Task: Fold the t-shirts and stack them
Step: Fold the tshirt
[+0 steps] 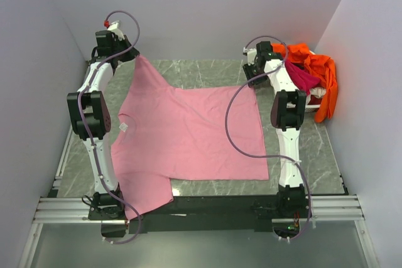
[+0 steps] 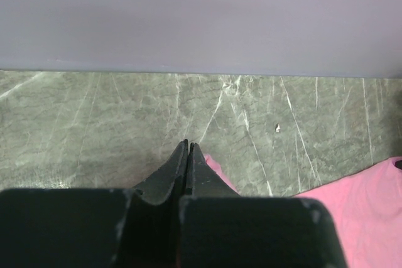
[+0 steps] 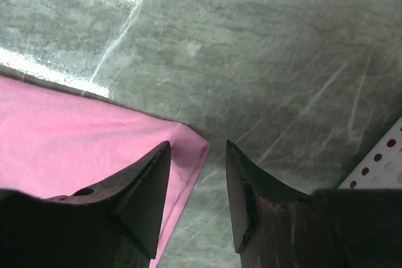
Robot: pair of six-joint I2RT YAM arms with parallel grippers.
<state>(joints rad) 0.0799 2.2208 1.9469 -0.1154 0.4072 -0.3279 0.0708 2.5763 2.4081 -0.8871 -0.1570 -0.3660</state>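
The light pink t-shirt [image 1: 188,131] lies spread flat on the grey marble table, one sleeve hanging over the near edge. My left gripper [image 1: 133,53] is shut on its far left sleeve tip and lifts it; pink cloth [image 2: 217,169] shows beside the closed fingers. My right gripper [image 1: 253,83] is open above the shirt's far right corner [image 3: 188,149], with the corner between its fingers and not pinched. The bright orange t-shirt [image 1: 320,73] and the magenta t-shirt [image 1: 301,78] are bunched in the basket at the far right.
The white plastic basket [image 1: 317,92] stands at the far right corner against the wall; its perforated edge shows in the right wrist view [image 3: 377,164]. Grey walls enclose the table on the left, back and right. A metal rail [image 1: 201,208] runs along the near edge.
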